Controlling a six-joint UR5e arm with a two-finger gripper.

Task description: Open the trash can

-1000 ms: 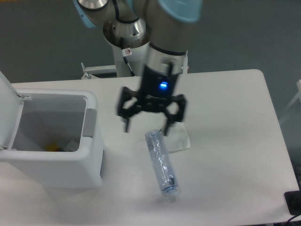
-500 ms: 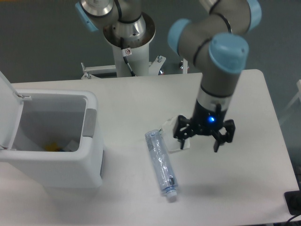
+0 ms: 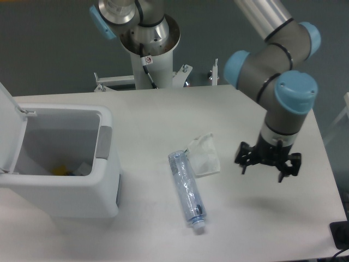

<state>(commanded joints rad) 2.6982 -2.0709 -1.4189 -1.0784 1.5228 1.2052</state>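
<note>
The trash can (image 3: 82,191) is a large white bin at the left of the table. Its lid (image 3: 10,128) stands swung up at the far left edge, so the inside shows, with some yellow and white scraps at the bottom. A grey push tab (image 3: 104,143) sits on the right rim. My gripper (image 3: 267,165) hangs over the right part of the table, far from the bin, open with nothing between its fingers.
A clear plastic bottle (image 3: 186,189) lies on the table right of the bin, cap toward the front. A crumpled clear plastic bag (image 3: 205,156) lies beside its upper end. The arm's base (image 3: 147,43) stands at the back edge. A black object (image 3: 341,234) shows at the lower right corner.
The gripper has swept from above the bottle, near the bin, to the right side of the table. The bin, bottle and bag have not moved.
</note>
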